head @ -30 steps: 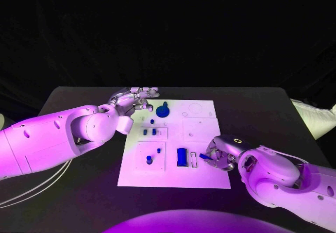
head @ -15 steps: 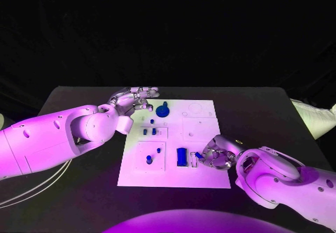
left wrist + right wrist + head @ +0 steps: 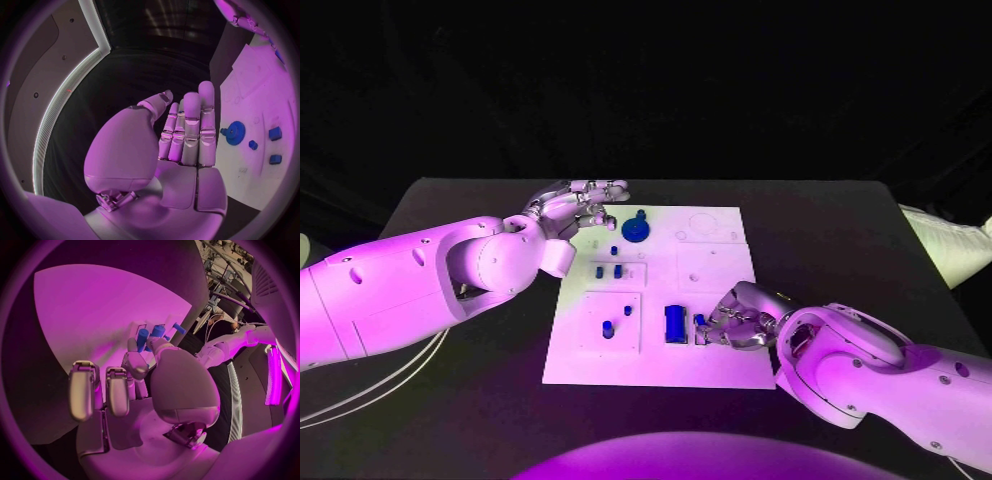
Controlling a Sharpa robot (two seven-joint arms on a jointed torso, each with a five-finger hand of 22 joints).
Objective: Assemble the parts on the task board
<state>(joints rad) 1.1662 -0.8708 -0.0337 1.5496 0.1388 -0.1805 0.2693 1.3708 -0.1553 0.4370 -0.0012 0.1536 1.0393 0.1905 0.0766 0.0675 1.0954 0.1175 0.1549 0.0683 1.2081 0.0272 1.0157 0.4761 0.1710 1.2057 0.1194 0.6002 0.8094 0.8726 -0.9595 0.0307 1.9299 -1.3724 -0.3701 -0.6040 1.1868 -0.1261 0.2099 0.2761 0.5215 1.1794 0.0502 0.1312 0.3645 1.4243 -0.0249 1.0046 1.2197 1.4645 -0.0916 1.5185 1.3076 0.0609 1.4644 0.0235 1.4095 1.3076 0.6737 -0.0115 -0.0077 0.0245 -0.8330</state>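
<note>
The white task board [image 3: 711, 260] lies mid-table. On it are a blue gear [image 3: 635, 230], small blue pegs [image 3: 607, 270] and a long blue block [image 3: 675, 322]. My right hand [image 3: 740, 322] is low over the board's near right part and pinches a small blue part [image 3: 700, 320] just right of the long block. The right wrist view shows that part [image 3: 142, 337] between thumb and finger of the right hand [image 3: 150, 385]. My left hand [image 3: 578, 205] hovers at the board's far left corner, empty. The left hand [image 3: 181, 145] has straight fingers, with the gear [image 3: 235, 132] beyond.
More small blue pegs [image 3: 607, 327] stand in the board's near left panel. An outlined slot [image 3: 700, 335] lies beside the long block. Black table [image 3: 473, 200] surrounds the board, and my bulky left forearm [image 3: 416, 290] lies along its left side.
My right hand has slid a little left over the board with the small blue part, nearer to the long blue block. The left hand has stayed put.
</note>
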